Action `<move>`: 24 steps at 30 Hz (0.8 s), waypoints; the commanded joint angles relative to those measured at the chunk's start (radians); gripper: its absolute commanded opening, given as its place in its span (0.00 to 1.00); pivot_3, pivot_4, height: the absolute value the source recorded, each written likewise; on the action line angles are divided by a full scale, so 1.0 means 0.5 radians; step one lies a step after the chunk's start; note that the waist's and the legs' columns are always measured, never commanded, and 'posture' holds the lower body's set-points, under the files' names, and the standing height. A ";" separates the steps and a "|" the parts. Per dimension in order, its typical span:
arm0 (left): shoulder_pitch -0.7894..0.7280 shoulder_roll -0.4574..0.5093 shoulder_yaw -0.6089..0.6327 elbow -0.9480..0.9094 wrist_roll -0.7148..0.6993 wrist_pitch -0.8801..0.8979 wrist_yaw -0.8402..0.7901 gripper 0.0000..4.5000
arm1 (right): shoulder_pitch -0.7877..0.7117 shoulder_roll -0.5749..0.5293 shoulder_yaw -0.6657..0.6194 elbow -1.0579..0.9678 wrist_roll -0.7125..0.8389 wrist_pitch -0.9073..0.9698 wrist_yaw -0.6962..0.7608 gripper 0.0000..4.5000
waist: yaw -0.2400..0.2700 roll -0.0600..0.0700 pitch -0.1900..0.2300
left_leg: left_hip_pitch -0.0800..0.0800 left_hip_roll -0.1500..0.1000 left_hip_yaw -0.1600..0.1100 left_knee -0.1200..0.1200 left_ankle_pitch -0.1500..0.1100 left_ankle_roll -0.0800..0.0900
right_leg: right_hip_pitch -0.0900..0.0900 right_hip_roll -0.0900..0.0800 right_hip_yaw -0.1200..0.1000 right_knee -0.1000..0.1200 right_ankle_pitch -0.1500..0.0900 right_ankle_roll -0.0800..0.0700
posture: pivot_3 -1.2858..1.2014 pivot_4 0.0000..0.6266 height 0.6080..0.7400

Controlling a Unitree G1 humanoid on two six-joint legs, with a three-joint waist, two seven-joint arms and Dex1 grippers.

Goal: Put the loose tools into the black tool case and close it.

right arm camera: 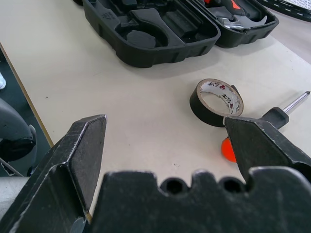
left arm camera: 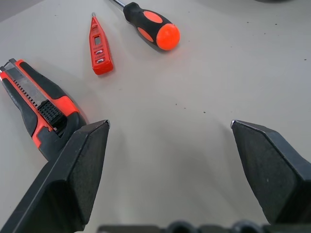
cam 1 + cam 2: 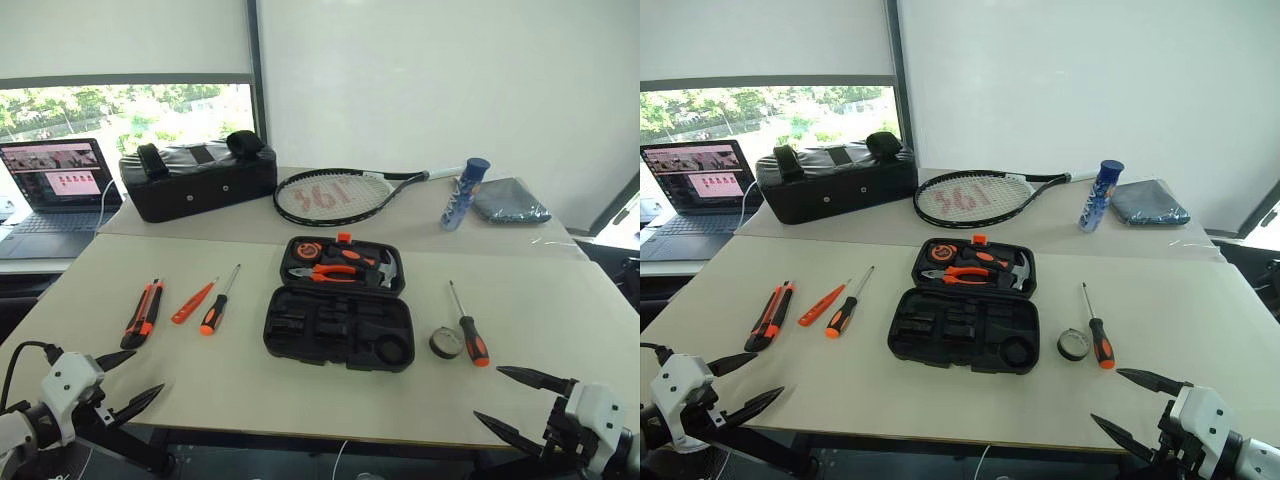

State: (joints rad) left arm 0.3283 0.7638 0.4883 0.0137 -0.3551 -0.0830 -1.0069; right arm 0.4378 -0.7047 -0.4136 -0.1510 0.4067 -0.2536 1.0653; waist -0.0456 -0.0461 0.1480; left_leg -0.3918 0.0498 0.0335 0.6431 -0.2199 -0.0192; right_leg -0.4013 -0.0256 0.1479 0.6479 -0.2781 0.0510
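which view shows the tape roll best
The right wrist view: the tape roll is close and large, its printed inner ring readable, lying flat beside a screwdriver. In both eye views it is a small dark ring between the open tool case and that screwdriver.

Tool case [image 3: 340, 330]: we count one, open
Black-and-orange screwdrivers [image 3: 212, 314]: two (one each side of the case)
Slim orange screwdriver [image 3: 190, 304]: one
Utility knife [image 3: 142, 312]: one
Tape roll [image 3: 446, 343]: one
Rackets [image 3: 335, 195]: we see one
Laptops [image 3: 55, 195]: one
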 commanded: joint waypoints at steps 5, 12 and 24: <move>0.229 0.114 0.489 -0.115 -0.576 1.258 0.264 0.95 | -0.357 0.265 0.182 -0.440 0.422 0.022 -0.096 0.99 | -0.079 -0.001 0.003 | 0.002 0.013 -0.003 0.000 0.000 0.000 | -0.002 0.010 -0.001 0.006 0.002 -0.004 | 0.52 0.24 1.00; 0.078 0.269 0.611 -0.433 -0.889 1.866 0.403 0.95 | -0.433 0.366 0.301 -0.510 0.392 0.055 -0.131 0.99 | -0.001 -0.006 0.003 | 0.000 0.000 -0.012 0.001 0.000 0.000 | -0.004 -0.004 -0.016 0.007 -0.003 -0.003 | 0.52 0.24 1.00; -1.347 0.419 -0.317 -0.499 -0.920 2.891 1.098 0.95 | -0.386 0.325 0.327 -0.432 0.330 0.052 -0.100 0.99 | 0.008 -0.007 0.004 | -0.002 -0.002 -0.015 0.004 0.001 -0.002 | -0.001 0.000 -0.016 0.016 0.004 -0.016 | 0.52 0.24 1.00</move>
State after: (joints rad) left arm -0.2793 0.9835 0.4092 -0.2534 -0.8444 1.2957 -0.5105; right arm 0.2488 -0.5327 -0.2421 -0.3475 0.5703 -0.2264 1.0180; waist -0.0414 -0.0496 0.1501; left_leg -0.3928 0.0485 0.0257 0.6450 -0.2192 -0.0203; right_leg -0.4016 -0.0256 0.1397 0.6559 -0.2759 0.0429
